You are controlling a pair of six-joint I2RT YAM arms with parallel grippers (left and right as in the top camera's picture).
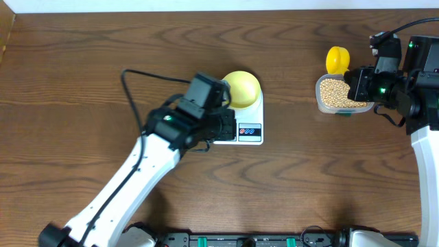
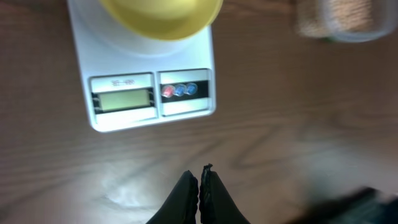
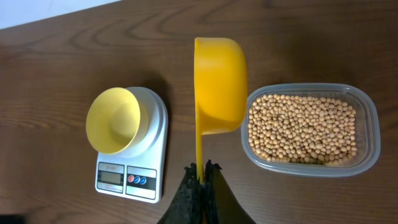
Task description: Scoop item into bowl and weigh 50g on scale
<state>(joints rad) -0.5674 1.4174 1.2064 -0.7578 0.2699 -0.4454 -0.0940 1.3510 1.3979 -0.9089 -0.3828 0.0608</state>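
Observation:
The pale yellow bowl [image 3: 115, 121] sits empty on the white scale [image 3: 134, 177]; both also show in the overhead view, bowl [image 1: 241, 88] on scale [image 1: 250, 130]. Tan beans [image 3: 301, 127], the item, fill a clear tub [image 3: 367, 112]. My right gripper [image 3: 200, 171] is shut on the thin handle of a bright yellow scoop [image 3: 219, 81], which hangs near the tub's back left corner. My left gripper [image 2: 200, 177] is shut on nothing, above the scale's display [image 2: 124, 99].
The tub of beans [image 1: 339, 94] stands at the right of the wooden table [image 1: 82, 82], with the scoop [image 1: 337, 60] just behind it. The left arm [image 1: 151, 158] reaches diagonally from the front edge to the scale.

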